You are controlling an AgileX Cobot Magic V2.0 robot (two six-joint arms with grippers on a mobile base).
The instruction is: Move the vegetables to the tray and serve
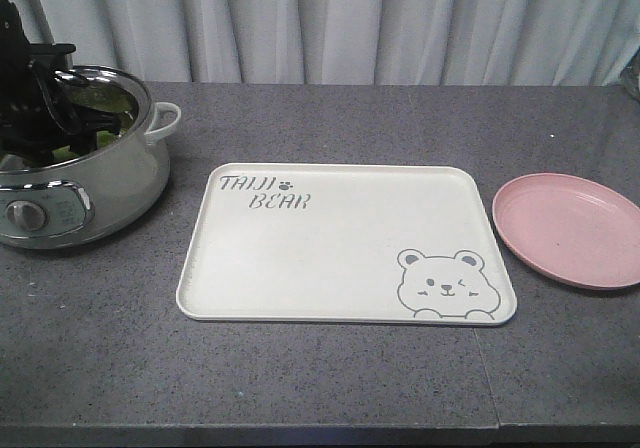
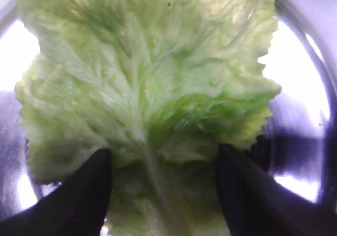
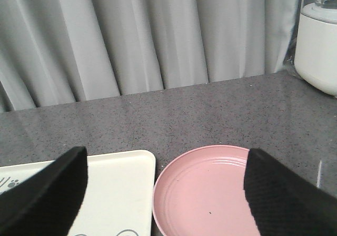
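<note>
Your left gripper [image 2: 163, 154] is down inside the electric cooking pot [image 1: 100, 183], which stands at the left edge of the bench [image 1: 300, 378], toward the back. Its jaws are apart, one black finger on each side of the lettuce leaf [image 2: 147, 88], and you cannot tell from the wrist view whether the tips touch it. The leaf lies spread out in the pot, with its pale central rib running down between the two fingers and its crinkled edge against the shiny metal wall.

The cream tray [image 1: 330, 258] sits flat in the middle of the bench with its TAIJI BEAR lettering at the back left corner and the winking bear at the front right corner. The round pink plate [image 1: 570, 228] lies just beside the tray's right edge, apart from it, near the right edge of the bench.

Your right gripper [image 3: 166, 154] is held back in front of the tray and plate, pointing toward the curtain, with its jaws wide apart. A white appliance [image 3: 318, 46] stands at the far right, against the grey curtain [image 1: 350, 18].
</note>
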